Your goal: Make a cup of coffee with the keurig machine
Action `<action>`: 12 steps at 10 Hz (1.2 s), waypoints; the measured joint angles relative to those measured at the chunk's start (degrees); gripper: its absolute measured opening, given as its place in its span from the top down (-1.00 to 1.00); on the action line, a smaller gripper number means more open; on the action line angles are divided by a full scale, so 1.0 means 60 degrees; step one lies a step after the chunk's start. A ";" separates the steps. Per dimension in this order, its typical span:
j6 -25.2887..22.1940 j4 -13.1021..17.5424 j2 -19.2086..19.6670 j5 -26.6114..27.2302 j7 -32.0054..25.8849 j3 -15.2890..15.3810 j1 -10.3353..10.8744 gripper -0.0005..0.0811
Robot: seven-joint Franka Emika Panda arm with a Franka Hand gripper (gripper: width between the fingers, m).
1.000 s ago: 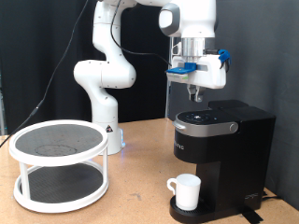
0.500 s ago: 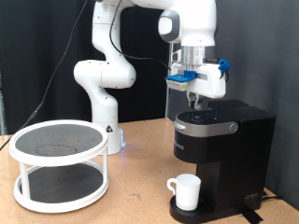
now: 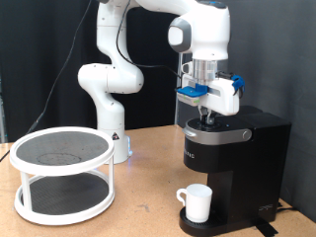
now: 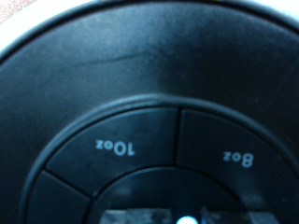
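The keurig machine (image 3: 242, 163) stands at the exterior view's right, its lid down. The white cup (image 3: 197, 202) sits on the drip tray under the spout. My gripper (image 3: 207, 118) points straight down with its fingers together, and its tip is at the round control panel (image 3: 218, 128) on top of the machine. The wrist view is filled by the black panel from very close. It shows the 10oz button (image 4: 117, 147) and the 8oz button (image 4: 239, 157). The fingers do not show clearly in the wrist view.
A white two-tier round rack (image 3: 61, 173) stands on the wooden table (image 3: 143, 212) at the exterior view's left. The arm's white base (image 3: 111, 133) is behind it. A black curtain forms the backdrop.
The gripper has come straight down from just above the machine to its top control panel. The cup and the machine have not moved.
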 joint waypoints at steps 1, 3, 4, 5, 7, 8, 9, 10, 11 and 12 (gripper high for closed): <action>-0.0137 0.0078 0.0063 0.0063 -0.0014 -0.0010 -0.0008 0.99; -0.0660 0.0330 0.0254 0.0381 -0.0257 -0.0053 -0.0035 0.99; -0.0966 0.0481 0.0375 0.0540 -0.0390 -0.0094 -0.0040 0.99; -0.1274 0.0645 0.0500 0.0638 -0.0485 -0.0117 -0.0048 0.99; -0.1474 0.0799 0.0650 0.0647 -0.0499 -0.0129 -0.0056 0.99; -0.1472 0.0808 0.0658 0.0644 -0.0503 -0.0128 -0.0055 0.99; -0.1425 0.0802 0.0657 0.0628 -0.0503 -0.0125 -0.0055 0.99; -0.1146 0.0727 0.0615 0.0592 -0.0503 -0.0119 -0.0053 0.99; -0.0777 0.0561 0.0483 0.0600 -0.0625 -0.0115 -0.0045 0.99; -0.0450 0.0324 0.0245 0.0732 -0.0876 -0.0115 -0.0039 0.99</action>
